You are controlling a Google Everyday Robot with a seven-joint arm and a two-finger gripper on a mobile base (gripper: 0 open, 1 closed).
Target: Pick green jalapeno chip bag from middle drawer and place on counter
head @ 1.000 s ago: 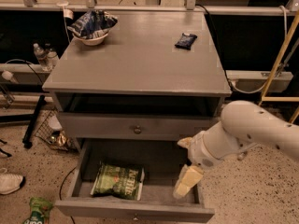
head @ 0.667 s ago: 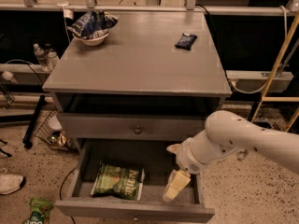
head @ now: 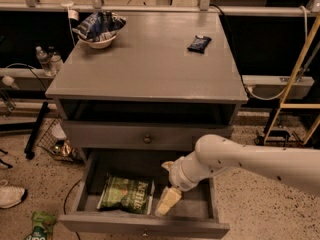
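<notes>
Floor, 7 o'clock: small green pouch (head: 40, 226). Middle drawer (head: 145, 225) is pulled open. Green jalapeno chip bag (head: 127, 194) lies flat on the drawer floor, left half. Gripper (head: 167, 204) is down inside the drawer, just at the bag's 3 o'clock; open. Above, a closed drawer front (head: 110, 136). Counter (head: 150, 69): bowl (head: 100, 40) at 11 o'clock, dark packet (head: 199, 43) at 1 o'clock.

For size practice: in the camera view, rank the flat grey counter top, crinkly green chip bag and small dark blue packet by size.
1. Flat grey counter top
2. Crinkly green chip bag, beside the pincer in the drawer
3. Small dark blue packet, farther away
</notes>
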